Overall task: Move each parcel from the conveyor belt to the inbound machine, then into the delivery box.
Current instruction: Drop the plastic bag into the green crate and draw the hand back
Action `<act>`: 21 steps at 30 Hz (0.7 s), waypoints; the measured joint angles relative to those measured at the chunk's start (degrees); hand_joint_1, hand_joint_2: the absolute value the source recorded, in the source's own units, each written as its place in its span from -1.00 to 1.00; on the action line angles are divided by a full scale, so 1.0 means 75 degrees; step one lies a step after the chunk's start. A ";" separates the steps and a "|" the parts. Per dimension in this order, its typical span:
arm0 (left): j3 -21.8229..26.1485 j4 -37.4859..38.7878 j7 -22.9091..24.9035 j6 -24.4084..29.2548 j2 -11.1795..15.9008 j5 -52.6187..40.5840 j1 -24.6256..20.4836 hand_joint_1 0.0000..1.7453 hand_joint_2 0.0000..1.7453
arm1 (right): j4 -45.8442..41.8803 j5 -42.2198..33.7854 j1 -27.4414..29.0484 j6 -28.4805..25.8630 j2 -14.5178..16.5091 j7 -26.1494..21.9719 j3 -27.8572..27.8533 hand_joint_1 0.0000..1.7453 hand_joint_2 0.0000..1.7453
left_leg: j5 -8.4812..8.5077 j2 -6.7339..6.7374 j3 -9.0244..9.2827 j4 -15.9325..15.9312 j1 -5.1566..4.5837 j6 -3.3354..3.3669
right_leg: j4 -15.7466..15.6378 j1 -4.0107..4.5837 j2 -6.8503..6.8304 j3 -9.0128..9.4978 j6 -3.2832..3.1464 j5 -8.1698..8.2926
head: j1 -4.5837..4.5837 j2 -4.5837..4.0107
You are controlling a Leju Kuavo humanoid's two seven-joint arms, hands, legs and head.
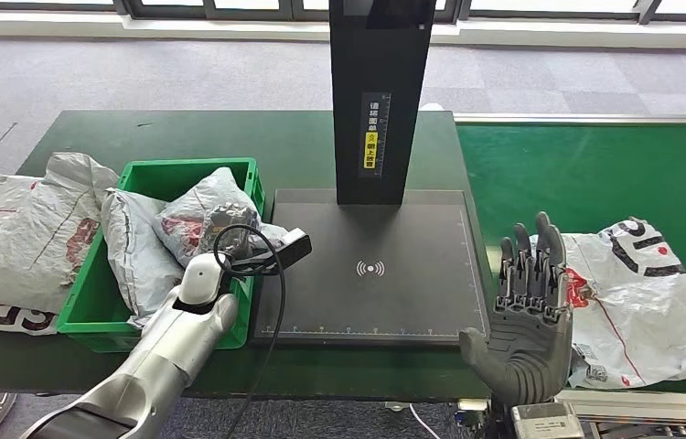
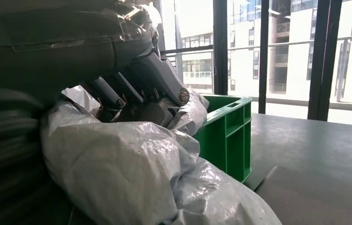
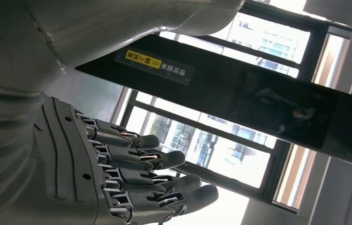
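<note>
Two hands are in front of me. My right hand (image 1: 527,311) is raised nearest the camera, palm open, fingers (image 3: 164,159) straight and slightly apart, holding nothing; it stands between the scanner plate (image 1: 371,274) and a white parcel (image 1: 641,297) lying just beside it on the green conveyor belt (image 1: 595,174). My left arm (image 1: 152,366) reaches forward into the green box (image 1: 252,174), and from the head view I see only the back of the left hand (image 1: 230,233) over the bags. The left wrist view shows its fingers (image 2: 157,86) curled down against a crumpled white parcel in the box (image 2: 118,168); I cannot tell whether they actually grip the plastic or only press on it. A second grey bag (image 1: 138,251) sits in the box beside it, leaning on the left wall. Outside the box, on the dark green table (image 1: 303,146), a large white bag (image 1: 19,242) lies against the box's left side. Farther back, the black post (image 1: 380,91) of the scanner rises from the plate's rear edge, carrying a yellow label (image 1: 372,146). Beyond the table lie grey carpet (image 1: 184,73) and window frames.
</note>
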 joint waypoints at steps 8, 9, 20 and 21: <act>0.0434 -0.3136 -0.1906 0.1296 -0.0190 0.6915 0.2117 -1.00 -1.00 | -0.0039 0.0766 0.0480 -0.0808 -0.0130 0.1671 -0.0837 -1.00 -1.00 | -0.0030 0.0010 0.0019 0.0001 0.0000 0.0002 | 0.0000 -0.0006 0.0010 0.0009 0.0007 -0.0028 | 0.0000 0.0000; 0.0436 -0.3504 -0.2099 0.1279 -0.0211 0.7717 0.2405 -1.00 -1.00 | -0.0026 0.0967 0.0535 -0.0869 -0.0163 0.1899 -0.1052 -1.00 -0.50 | -0.0032 0.0010 0.0013 0.0002 -0.0001 0.0005 | 0.0000 -0.0007 0.0010 0.0004 0.0007 -0.0028 | 0.0001 0.0000; 0.0346 -0.5637 -0.2806 0.1663 -0.0221 1.1077 0.3982 -1.00 -1.00 | 0.1709 0.3536 -0.0069 0.0302 -0.1240 0.3894 -0.3374 -1.00 -1.00 | -0.0059 0.0012 0.0001 0.0004 -0.0018 0.0038 | -0.0005 -0.0029 0.0010 0.0010 0.0032 -0.0037 | 0.0000 0.0000; 0.0339 -0.5710 -0.2809 0.1633 -0.0214 1.1120 0.4034 -1.00 -1.00 | 0.1889 0.3536 -0.0140 0.0393 -0.1362 0.3902 -0.3455 -1.00 -1.00 | -0.0056 0.0011 0.0005 0.0005 -0.0018 0.0039 | -0.0005 -0.0029 0.0009 0.0010 0.0034 -0.0035 | 0.0000 0.0000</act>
